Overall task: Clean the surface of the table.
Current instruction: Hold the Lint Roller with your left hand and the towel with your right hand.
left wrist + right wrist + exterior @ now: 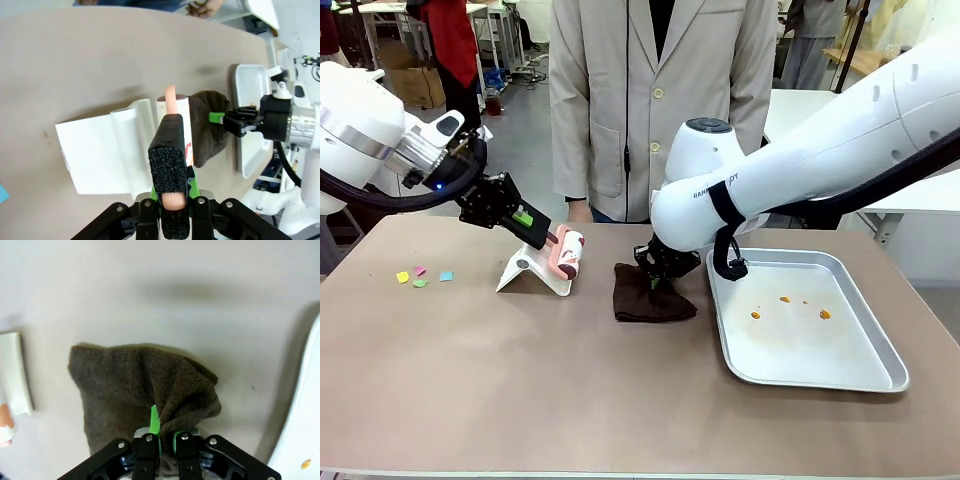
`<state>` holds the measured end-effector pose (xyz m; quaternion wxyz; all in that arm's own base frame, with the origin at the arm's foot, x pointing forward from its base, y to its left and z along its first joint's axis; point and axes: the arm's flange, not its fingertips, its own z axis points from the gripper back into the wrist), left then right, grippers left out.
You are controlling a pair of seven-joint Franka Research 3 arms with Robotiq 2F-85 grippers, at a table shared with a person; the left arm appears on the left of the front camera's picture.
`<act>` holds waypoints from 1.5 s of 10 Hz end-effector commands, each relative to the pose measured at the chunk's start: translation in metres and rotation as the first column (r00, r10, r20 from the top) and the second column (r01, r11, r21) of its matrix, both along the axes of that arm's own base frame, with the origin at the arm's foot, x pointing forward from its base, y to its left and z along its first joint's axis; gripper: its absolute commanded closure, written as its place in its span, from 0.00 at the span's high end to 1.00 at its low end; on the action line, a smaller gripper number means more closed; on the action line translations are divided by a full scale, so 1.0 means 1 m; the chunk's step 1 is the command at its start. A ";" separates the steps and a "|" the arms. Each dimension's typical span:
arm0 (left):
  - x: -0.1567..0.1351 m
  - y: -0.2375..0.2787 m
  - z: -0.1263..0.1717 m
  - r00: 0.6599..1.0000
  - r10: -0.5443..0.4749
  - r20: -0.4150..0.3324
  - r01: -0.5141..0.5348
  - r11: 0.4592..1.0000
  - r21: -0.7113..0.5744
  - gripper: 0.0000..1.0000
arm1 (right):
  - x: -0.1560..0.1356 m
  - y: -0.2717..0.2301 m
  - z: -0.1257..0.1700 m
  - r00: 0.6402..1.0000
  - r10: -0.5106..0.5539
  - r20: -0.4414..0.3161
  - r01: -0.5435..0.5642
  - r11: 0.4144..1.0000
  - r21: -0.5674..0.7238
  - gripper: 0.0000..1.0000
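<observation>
The brown-taupe bench [520,400] spans the whole foreground of the front view, from the robot's side to its far edge, where a person [660,100] in a pale buttoned coat stands. We see two white arms reaching in over it: the right arm [800,160] comes down near the middle, and the left arm [360,130] slants in over the left half. A silver tray [880,372] lies flat on the right half of the bench. Just left of the tray, and apart from it, a dark brown cloth [650,300] lies on the bench top. The right fingers [655,272] are pressed together on a bunched fold of this cloth, which rises as a ridge between them in the right wrist view [130,385]. Left of the cloth stands a bent white stand [525,272], its flat flap resting on the bench. A white roller [568,252] with a pink handle lies against the stand's raised edge, and the left fingers [538,229] are clamped on that handle, whose pink end shows between them in the left wrist view [172,200]. Four small paper scraps [420,276], yellow, pink, green and blue, lie in a loose cluster left of the stand and apart from it. Smallest are the orange spots [786,299] scattered on the tray floor
</observation>
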<state>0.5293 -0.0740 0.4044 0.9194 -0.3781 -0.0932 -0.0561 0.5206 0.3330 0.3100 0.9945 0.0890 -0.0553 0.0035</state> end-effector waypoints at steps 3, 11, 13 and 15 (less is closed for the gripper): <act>-0.039 0.030 0.036 0.997 -0.012 0.071 0.024 0.986 -0.162 0.00 | -0.033 -0.091 0.043 1.000 0.017 -0.016 -0.008 0.893 0.451 0.00; -0.140 0.206 0.038 0.976 0.110 -0.190 -0.169 0.928 -0.332 0.00 | -0.123 -0.243 0.080 0.995 0.067 -0.076 0.052 0.307 0.950 0.00; -0.148 0.278 0.017 0.959 0.210 -0.191 -0.273 0.866 -0.420 0.00 | -0.135 -0.312 0.085 0.993 -0.070 -0.100 0.117 0.316 0.941 0.00; -0.160 0.336 -0.007 0.957 0.231 -0.178 -0.292 0.768 -0.571 0.00 | -0.141 -0.383 0.078 0.976 -0.187 -0.114 0.178 0.373 0.911 0.00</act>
